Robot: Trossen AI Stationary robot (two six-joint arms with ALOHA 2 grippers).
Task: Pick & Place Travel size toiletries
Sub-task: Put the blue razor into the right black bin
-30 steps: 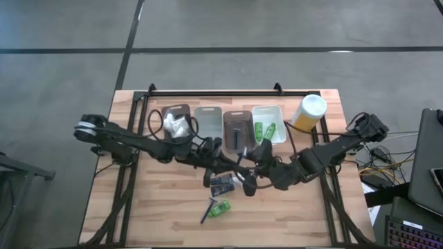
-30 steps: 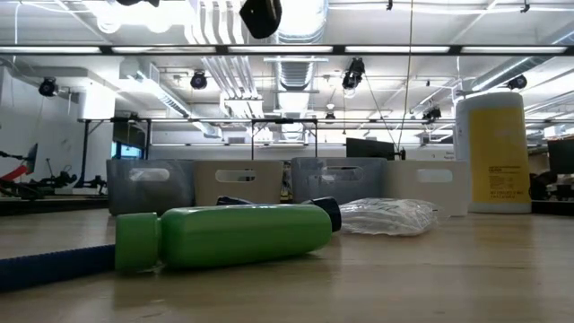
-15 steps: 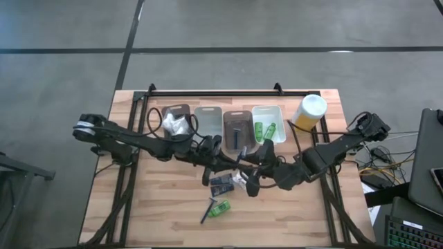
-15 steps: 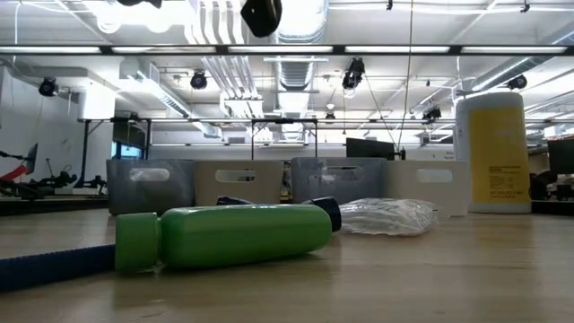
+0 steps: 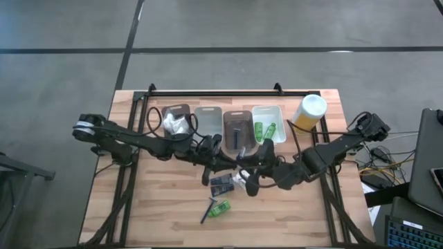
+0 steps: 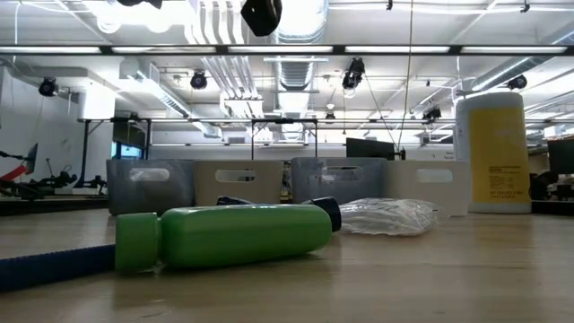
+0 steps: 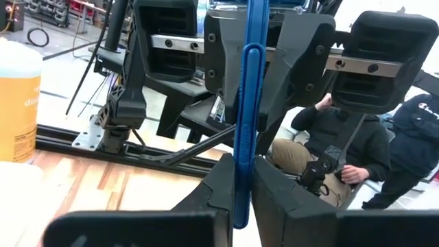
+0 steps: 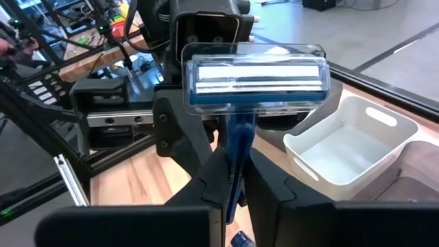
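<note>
Handover mid-table: blue razor (image 8: 236, 137) pinched by both grippers, left gripper (image 7: 239, 199) and right gripper (image 8: 233, 195) clamped on handle. Judged next: one lets go, other carries to brown bin (image 5: 237, 127) just beyond.

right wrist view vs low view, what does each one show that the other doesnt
Only the right wrist view shows the blue razor, capped head up, its handle clamped between the right gripper fingers, with the left gripper facing it and the open inside of a white bin.

Only the low view shows what lies on the table: a green mini bottle on its side, a clear-wrapped bundle behind it, and the yellow canister standing at the right. Only dark parts of the grippers appear there, at the top edge.

Both show the wooden tabletop and a white bin.
</note>
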